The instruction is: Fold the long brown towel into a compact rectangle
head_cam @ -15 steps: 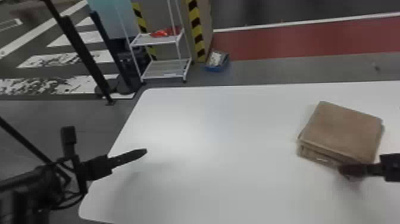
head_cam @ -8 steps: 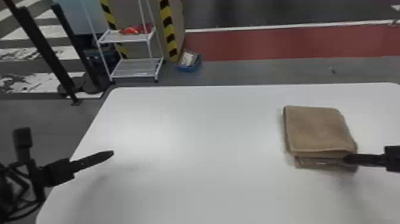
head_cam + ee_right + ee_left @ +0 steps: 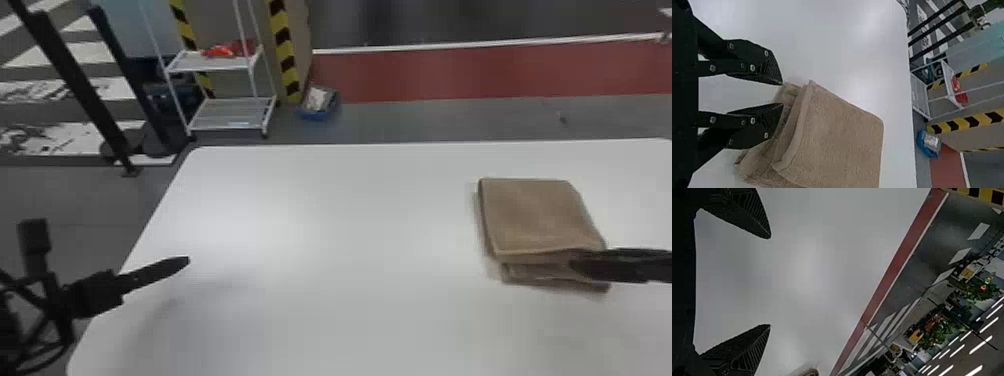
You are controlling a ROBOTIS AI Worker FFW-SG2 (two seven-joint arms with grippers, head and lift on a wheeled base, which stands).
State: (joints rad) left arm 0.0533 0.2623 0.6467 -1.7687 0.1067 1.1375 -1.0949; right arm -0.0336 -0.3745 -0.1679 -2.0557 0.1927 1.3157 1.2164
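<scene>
The brown towel lies folded in a layered, nearly square stack on the right part of the table, its lower layers jutting out along the near edge. My right gripper is at that near edge, towards the right corner. In the right wrist view, my right gripper stands open with a gap between its fingertips, close by the layered edge of the towel. Over the table's left side is my left gripper, far from the towel. The left wrist view shows my left gripper wide open, nothing between its fingers.
The white table stretches between the two grippers. Beyond its far edge stand a white wire shelf with red items and a blue bin on the floor. Dark posts rise behind the table's left corner.
The head view has turned rightwards, so table, shelf and towel appear farther left. Against the towel, my right gripper sits higher than it was, by its near edge.
</scene>
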